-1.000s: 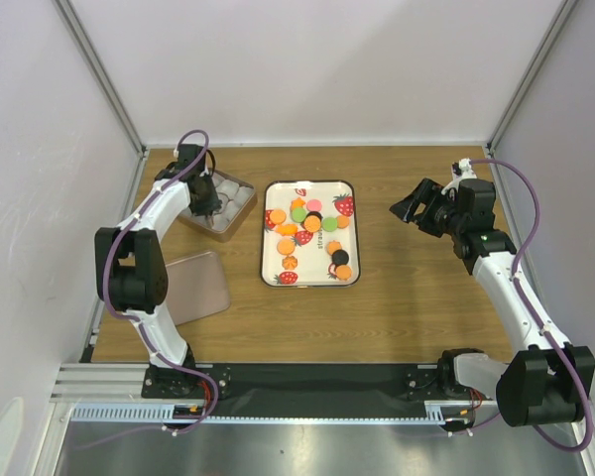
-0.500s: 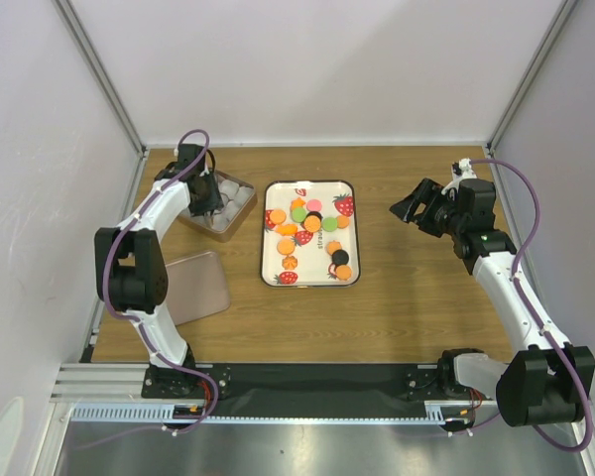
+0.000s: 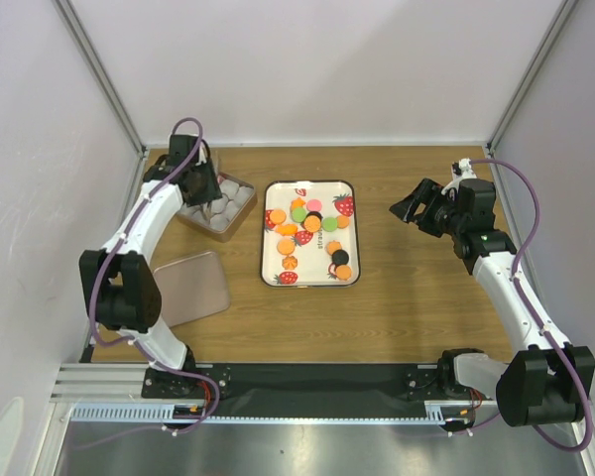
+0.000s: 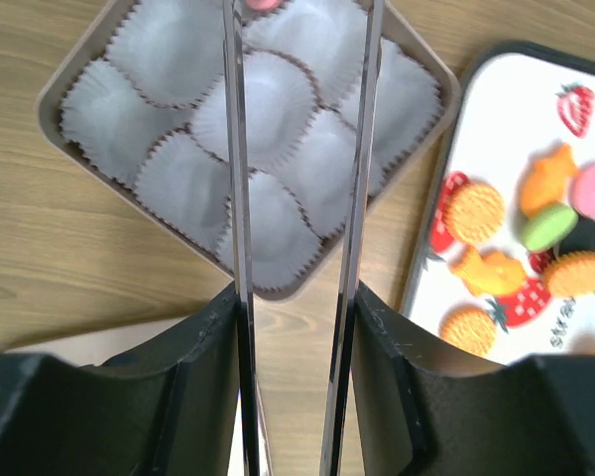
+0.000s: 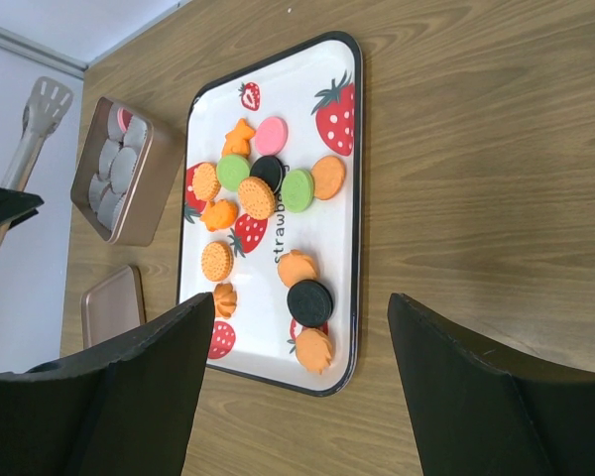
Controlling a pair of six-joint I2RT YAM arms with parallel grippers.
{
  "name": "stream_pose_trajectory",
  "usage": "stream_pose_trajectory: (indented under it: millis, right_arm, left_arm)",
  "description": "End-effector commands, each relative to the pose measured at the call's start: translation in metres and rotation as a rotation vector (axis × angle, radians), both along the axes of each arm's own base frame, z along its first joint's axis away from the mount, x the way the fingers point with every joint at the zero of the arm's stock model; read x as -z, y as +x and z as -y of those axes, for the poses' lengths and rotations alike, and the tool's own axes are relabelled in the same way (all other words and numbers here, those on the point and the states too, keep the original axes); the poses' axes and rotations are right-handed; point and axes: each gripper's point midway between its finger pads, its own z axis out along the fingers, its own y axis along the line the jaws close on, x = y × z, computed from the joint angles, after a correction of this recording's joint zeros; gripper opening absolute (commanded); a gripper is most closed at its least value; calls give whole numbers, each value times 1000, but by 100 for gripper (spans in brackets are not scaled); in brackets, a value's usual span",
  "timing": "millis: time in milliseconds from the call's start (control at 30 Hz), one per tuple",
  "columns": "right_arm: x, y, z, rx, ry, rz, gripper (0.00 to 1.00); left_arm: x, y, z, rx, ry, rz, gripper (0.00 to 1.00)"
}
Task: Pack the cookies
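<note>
White strawberry-print tray (image 3: 312,269) mid wooden table (image 3: 407,307). Left of tray: square tin (image 5: 144,193) of paper cups (image 4: 253,109), metal tongs (image 4: 233,149). Near-left of tray: flat lid (image 3: 193,288).

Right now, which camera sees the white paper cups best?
The left wrist view: the paper cups show large in it, seen from right above. The top view shows them tiny; the right wrist view shows them small and far off.
</note>
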Motion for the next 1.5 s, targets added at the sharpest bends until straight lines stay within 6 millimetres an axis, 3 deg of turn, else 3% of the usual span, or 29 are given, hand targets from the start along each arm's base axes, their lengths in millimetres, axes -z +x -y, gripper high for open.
stream_pose_trajectory:
  millis: [0, 100, 200, 333, 567, 833, 1000, 1467]
  right_arm:
    - [-17, 6, -2, -8, 15, 53, 77]
    - [-17, 5, -1, -5, 13, 52, 77]
    - [-19, 4, -1, -5, 10, 56, 77]
    - [-18, 4, -2, -9, 9, 55, 77]
    - [-16, 5, -1, -5, 7, 53, 77]
    - [-14, 5, 0, -2, -1, 47, 77]
    - [-16, 5, 0, -2, -1, 49, 77]
    - [-18, 5, 1, -1, -6, 52, 78]
  left_arm:
    - [-44, -10, 32, 104, 13, 92, 48]
    - [-39, -35, 69, 195, 17, 87, 48]
    - [-37, -55, 91, 252, 28, 88, 48]
    - [-16, -94, 136, 384, 25, 46, 49]
    - [6, -138, 179, 527, 26, 7, 50]
    - [28, -144, 199, 588, 88, -37, 50]
    - [40, -140, 199, 591, 152, -62, 51]
    - [54, -129, 212, 608, 207, -77, 53]
